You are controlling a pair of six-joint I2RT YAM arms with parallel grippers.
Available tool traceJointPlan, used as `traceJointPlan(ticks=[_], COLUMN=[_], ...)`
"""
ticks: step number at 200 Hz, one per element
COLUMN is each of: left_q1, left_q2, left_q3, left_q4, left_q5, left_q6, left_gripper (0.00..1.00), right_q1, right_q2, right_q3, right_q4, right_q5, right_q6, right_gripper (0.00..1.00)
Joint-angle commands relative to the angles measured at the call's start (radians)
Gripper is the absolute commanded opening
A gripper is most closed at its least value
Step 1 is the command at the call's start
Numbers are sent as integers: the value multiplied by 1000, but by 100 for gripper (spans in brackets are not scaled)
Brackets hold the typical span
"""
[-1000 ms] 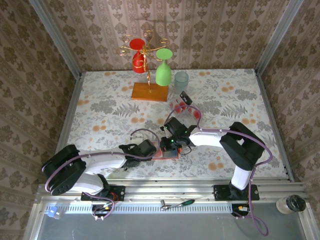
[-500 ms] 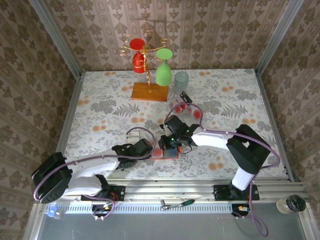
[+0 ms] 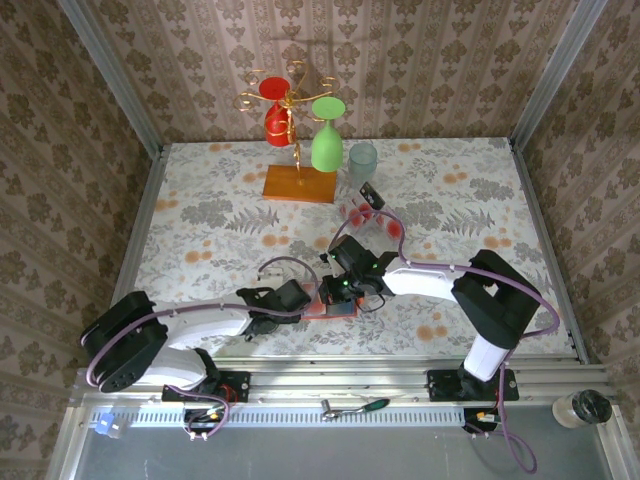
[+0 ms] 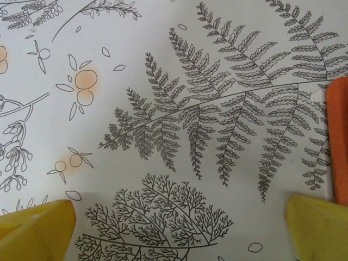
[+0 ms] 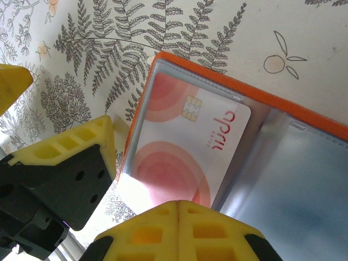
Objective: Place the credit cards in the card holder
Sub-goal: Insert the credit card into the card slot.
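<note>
The orange card holder (image 3: 338, 308) lay open on the desk (image 3: 200, 230) near the front edge, toward 6 o'clock of the desk's middle. In the right wrist view, one credit card (image 5: 185, 141) sat under the clear pocket on the left side of the holder (image 5: 304, 157), chip up. The right hand (image 3: 335, 292) hung over the holder. Its yellow fingers were pressed together (image 5: 179, 217) just over the card's near edge, and nothing could be seen between them.

The left hand (image 3: 303, 299) sat at the holder's 9 o'clock, jaws spread wide. In its own view (image 4: 179, 231) the two fingertips stood well apart over bare patterned cloth, with only the holder's orange edge (image 4: 340, 136) at 3 o'clock. Half a second before, this hand was farther from the holder with the arm drawn back more. It had since moved a little closer, while the right hand had barely shifted.

The other credit cards (image 3: 366, 212) lay loose at about 1 o'clock from the holder, unchanged.
</note>
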Motion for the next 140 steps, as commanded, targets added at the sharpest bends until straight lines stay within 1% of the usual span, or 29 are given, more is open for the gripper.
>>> traceJointPlan(ticks=[1, 79, 140], left_q1=[2, -2, -18], left_q2=[20, 67, 65], left_q3=[26, 34, 27], left_q4=[-9, 25, 35], left_q5=[12, 28, 23], left_q6=[21, 25, 15], left_gripper=[100, 100, 100], right_q1=[12, 32, 49], right_q2=[22, 68, 88], right_q3=[-15, 20, 62], right_q4=[-18, -38, -44], right_q5=[12, 10, -4], right_q6=[5, -3, 0], right_gripper=[2, 0, 0])
